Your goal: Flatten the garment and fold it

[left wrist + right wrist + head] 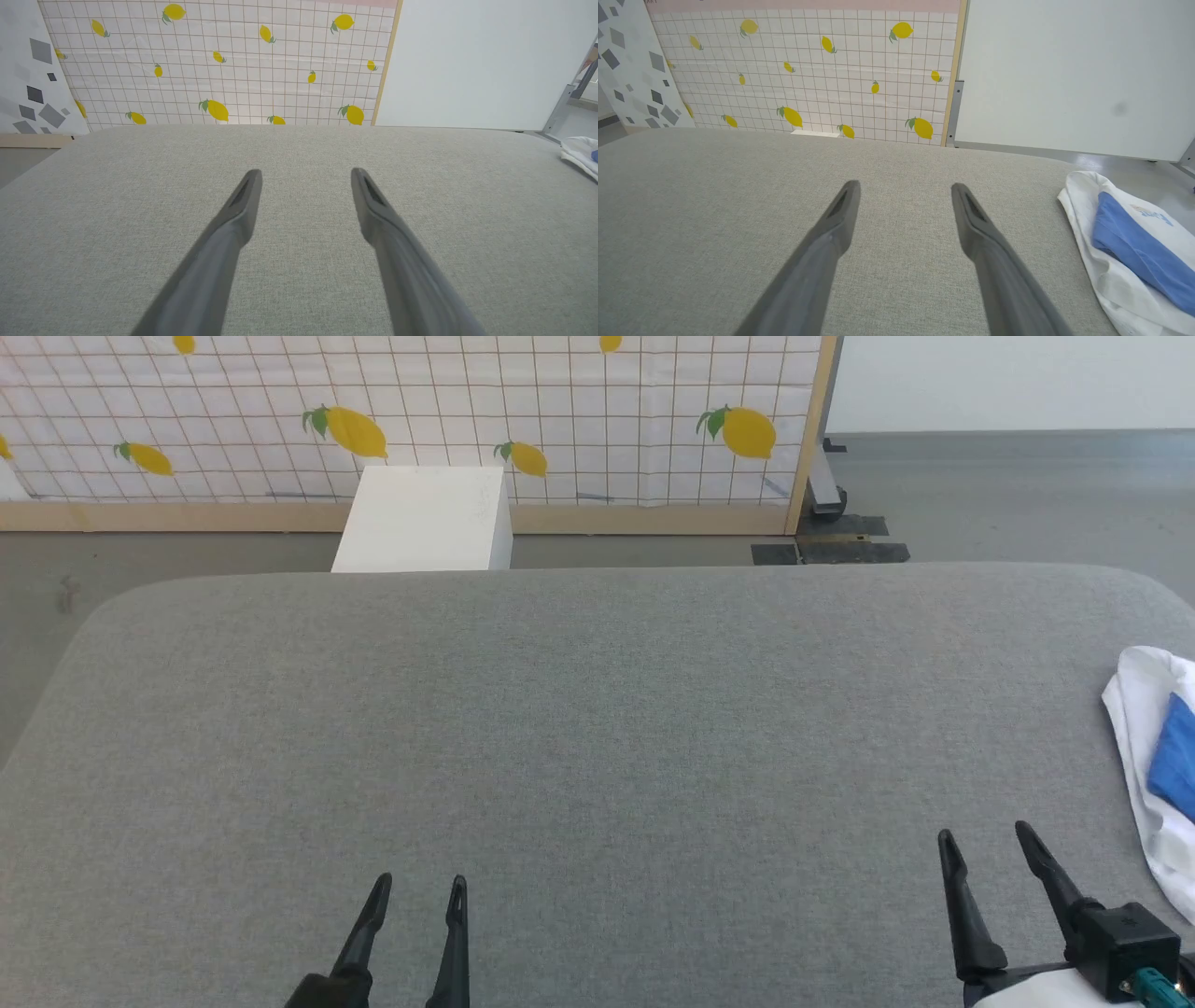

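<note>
Grey woven surface (597,709), soft rumpled garment (1129,238) perhaps overhanging its edge, left claw (420,879) and right claw (983,831) spread, empty.

Garment (1144,775) (right part) beyond frame

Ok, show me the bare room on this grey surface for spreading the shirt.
Free: the grey surface from its far edge by the white box to the left gripper and right gripper. Crowded: its right edge, where the garment lies bunched.

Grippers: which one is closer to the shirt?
The right gripper. The shirt lies bunched at the right edge of the grey surface, just beside it; the left gripper sits far off across the surface.
</note>
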Robot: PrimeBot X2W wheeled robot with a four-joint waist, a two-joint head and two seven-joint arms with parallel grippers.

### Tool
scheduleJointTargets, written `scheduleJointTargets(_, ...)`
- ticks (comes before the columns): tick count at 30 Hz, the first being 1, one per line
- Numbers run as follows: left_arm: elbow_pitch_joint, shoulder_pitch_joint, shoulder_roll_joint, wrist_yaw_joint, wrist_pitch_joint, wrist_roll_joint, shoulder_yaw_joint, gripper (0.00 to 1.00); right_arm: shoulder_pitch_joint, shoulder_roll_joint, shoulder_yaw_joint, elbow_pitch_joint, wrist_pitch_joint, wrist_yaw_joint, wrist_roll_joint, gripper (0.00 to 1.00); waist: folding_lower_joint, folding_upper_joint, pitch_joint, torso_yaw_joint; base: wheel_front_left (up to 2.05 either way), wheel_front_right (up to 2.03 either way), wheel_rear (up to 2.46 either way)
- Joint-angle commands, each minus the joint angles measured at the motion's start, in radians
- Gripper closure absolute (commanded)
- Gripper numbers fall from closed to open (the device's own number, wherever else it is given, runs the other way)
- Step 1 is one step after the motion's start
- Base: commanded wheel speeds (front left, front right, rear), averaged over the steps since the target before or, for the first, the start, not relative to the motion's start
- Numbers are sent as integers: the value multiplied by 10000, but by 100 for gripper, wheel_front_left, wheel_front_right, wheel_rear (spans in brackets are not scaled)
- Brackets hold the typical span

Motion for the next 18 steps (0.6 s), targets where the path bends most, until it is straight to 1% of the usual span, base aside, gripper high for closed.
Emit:
scheduleJointTargets(1,47,105,-46,-41,-85,-99,36,0,50,23,-38,47,-133,-17,105,0,1,0,-3,-1,0,0,0)
scheduleJointTargets(2,40,97,-63,-55,-87,-116,46,0,37,23,-45,77,-157,-17,124,0,1,0,1,-5,0,0,0)
scheduleJointTargets(3,-1,-2,-28,-14,1,-6,26,100,-3,2,-32,62,-83,0,69,100,1,0,0,-3,0,0,0)
scheduleJointTargets(18,52,-202,-76,-72,226,149,184,100,-172,0,31,130,30,-1,42,100,1,0,18,-11,0,0,0)
